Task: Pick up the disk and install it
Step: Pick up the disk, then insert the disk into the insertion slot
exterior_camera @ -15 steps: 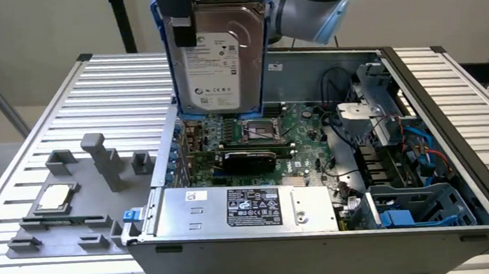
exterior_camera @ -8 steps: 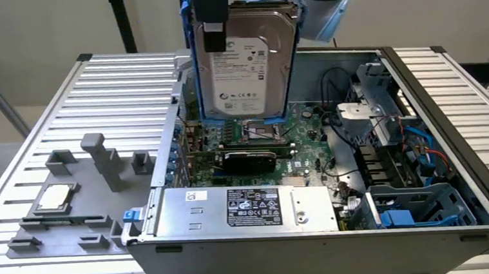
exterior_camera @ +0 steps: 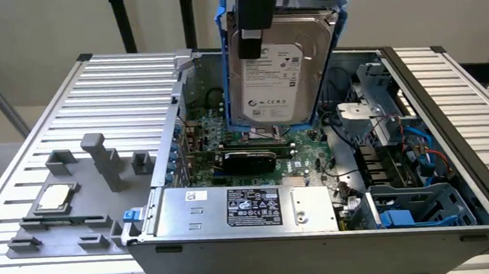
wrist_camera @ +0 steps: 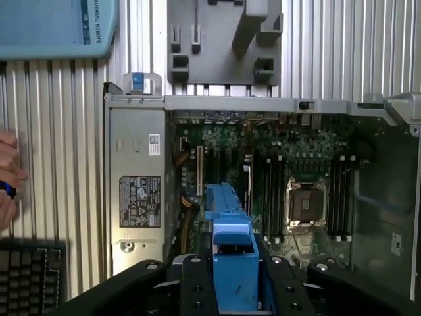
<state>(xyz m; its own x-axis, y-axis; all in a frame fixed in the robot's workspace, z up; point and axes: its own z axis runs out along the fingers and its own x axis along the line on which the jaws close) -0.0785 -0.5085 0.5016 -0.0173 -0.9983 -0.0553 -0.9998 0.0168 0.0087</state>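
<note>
Exterior cam looks down at an angle on the computer case (exterior_camera: 322, 254). Wrist cam's closer, straight down; both share the circuit board (exterior_camera: 310, 152).

Lab: aluminium-profile bench (exterior_camera: 111, 81), opened computer (exterior_camera: 322, 254)

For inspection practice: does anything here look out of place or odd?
Nothing looks damaged. The disk hangs upright in the gripper above the open computer case, and a person's hand sits beside the case.

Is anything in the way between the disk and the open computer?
Nothing visible. The jaws hold the disk upright in the air above the open case. Just air lies between the disk and the board below it.
</note>
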